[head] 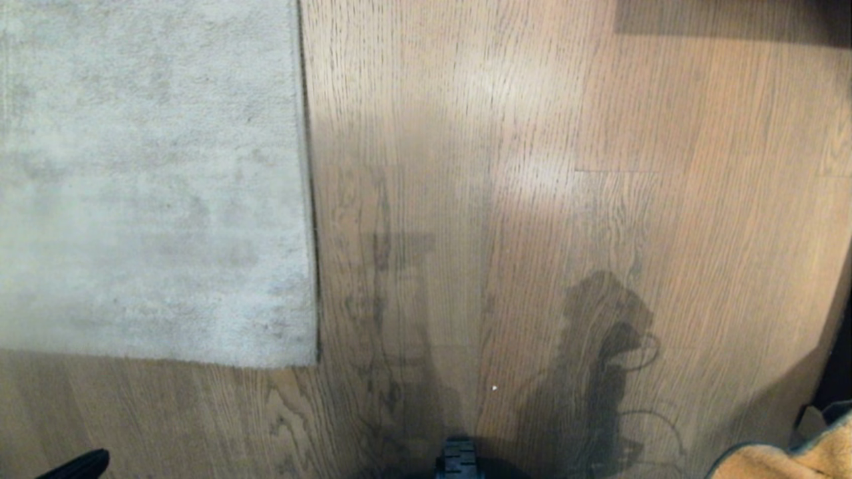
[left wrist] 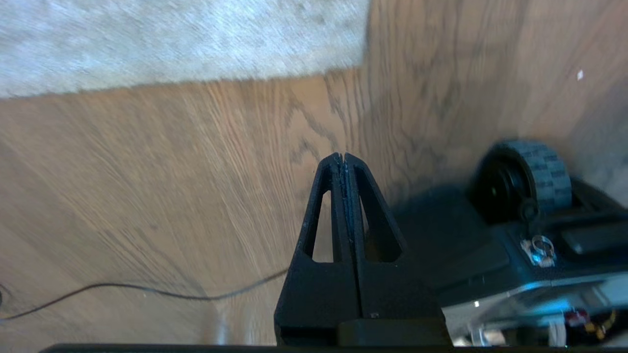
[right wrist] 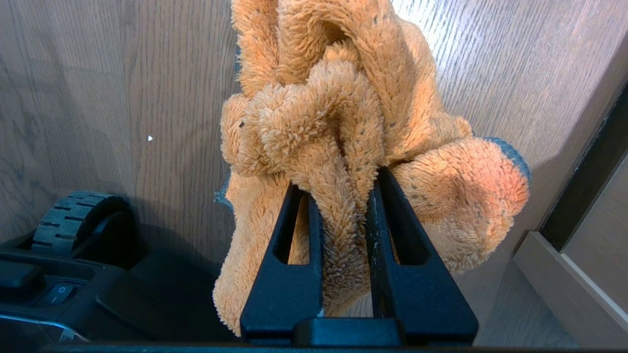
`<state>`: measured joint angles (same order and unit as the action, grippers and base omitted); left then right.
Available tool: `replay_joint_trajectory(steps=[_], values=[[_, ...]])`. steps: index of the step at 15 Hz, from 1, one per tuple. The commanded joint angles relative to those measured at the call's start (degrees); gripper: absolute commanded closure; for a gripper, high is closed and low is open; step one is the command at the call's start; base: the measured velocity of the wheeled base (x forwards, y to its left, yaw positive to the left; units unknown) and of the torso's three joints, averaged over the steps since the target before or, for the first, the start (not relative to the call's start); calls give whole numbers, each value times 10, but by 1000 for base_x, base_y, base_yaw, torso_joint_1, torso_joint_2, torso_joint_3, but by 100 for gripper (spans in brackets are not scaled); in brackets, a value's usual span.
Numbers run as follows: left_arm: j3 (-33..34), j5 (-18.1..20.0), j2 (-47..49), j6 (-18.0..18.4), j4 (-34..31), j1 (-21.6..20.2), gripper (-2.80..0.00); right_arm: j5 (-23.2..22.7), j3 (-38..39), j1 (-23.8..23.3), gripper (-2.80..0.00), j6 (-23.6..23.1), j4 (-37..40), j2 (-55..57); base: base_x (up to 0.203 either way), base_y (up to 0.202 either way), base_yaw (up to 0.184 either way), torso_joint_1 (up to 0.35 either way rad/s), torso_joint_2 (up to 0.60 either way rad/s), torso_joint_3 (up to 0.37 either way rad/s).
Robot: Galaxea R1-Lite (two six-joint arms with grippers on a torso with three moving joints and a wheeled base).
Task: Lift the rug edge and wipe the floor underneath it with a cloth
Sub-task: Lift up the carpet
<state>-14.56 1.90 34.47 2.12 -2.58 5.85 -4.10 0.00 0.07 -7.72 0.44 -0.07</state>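
Observation:
The pale grey rug lies flat at the upper left. The rug edge runs straight down to a square corner on the oak floor. My left gripper is shut and empty over bare floor, short of the rug corner. Only its black tip shows at the head view's lower left. My right gripper is shut on the fluffy orange cloth, which bunches beyond the fingers. The cloth peeks in at the lower right, far from the rug.
My base's front wheel sits at the bottom centre, and is also in the left wrist view. A thin dark cable trails on the floor beside the left gripper. A skirting board borders the floor by the right arm.

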Motion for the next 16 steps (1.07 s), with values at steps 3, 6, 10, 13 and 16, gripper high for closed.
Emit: replay_joint_trajectory(steps=[3,6,10,13,16], values=[[0,0,39,0,-1,9,0,0,0,0,0,0,0,1,0,0,0,0,0,0],[-5,1,58,0,-1,8,0,0,0,0,0,0,0,1,0,0,0,0,0,0],[-13,1,82,1,-1,9,0,0,0,0,0,0,0,1,0,0,0,0,0,0],[-23,1,115,1,3,14,0,0,0,0,0,-1,0,1,0,0,0,0,0,0],[-37,1,151,1,4,28,0,0,0,0,0,0,0,1,0,0,0,0,0,0]])
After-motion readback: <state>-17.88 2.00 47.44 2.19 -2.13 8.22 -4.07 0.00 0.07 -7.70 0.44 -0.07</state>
